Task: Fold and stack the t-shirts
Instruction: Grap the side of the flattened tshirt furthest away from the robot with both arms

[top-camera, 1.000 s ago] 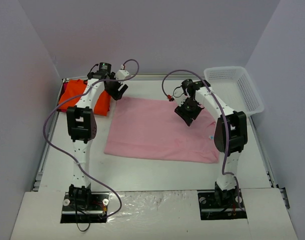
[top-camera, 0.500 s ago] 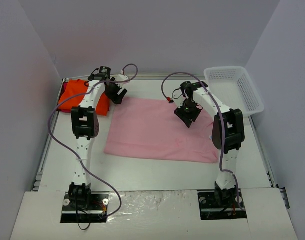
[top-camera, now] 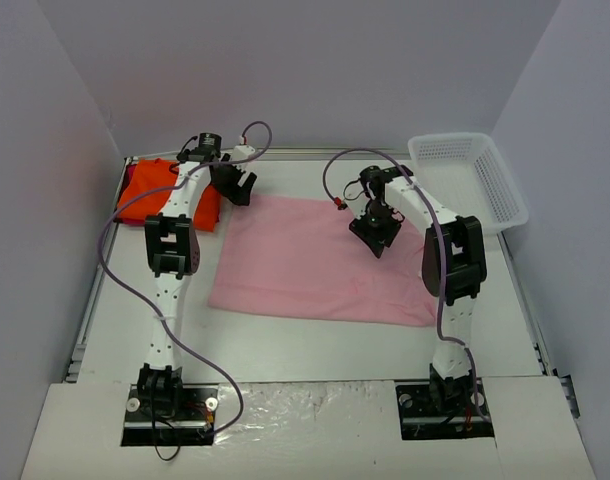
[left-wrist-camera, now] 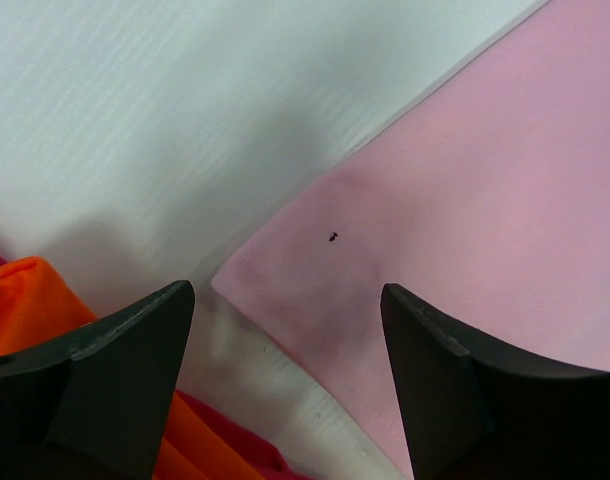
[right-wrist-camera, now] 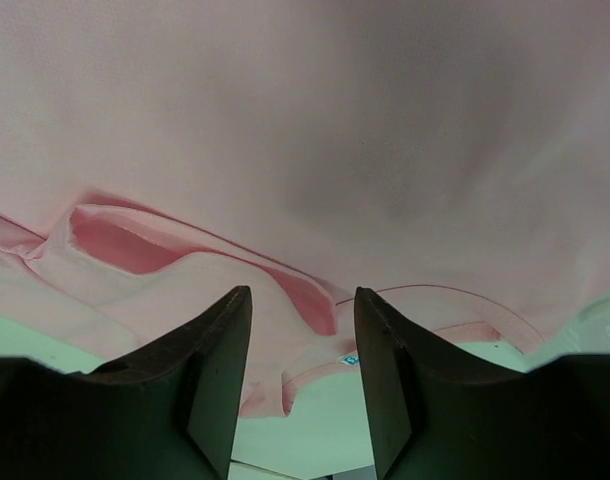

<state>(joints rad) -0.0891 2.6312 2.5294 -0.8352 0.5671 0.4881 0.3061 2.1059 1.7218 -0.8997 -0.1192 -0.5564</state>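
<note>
The light pink t-shirt point(top-camera: 315, 258) lies flat in the middle of the table, folded to a rectangle. The bright orange t-shirt point(top-camera: 157, 190) lies folded at the far left. My left gripper point(top-camera: 239, 187) hovers open over the pink shirt's far left corner point(left-wrist-camera: 285, 280); the orange shirt point(left-wrist-camera: 30, 300) shows at that view's lower left. My right gripper point(top-camera: 377, 234) hovers open over the pink shirt's far right part, above its collar folds point(right-wrist-camera: 285, 290) and a small blue label point(right-wrist-camera: 351, 359). Neither gripper holds anything.
A white plastic mesh basket point(top-camera: 470, 175) stands at the far right corner. Grey walls close in the table on three sides. Purple cables loop off both arms.
Both grippers have lowered slightly toward the pink shirt. The shirts have not moved.
</note>
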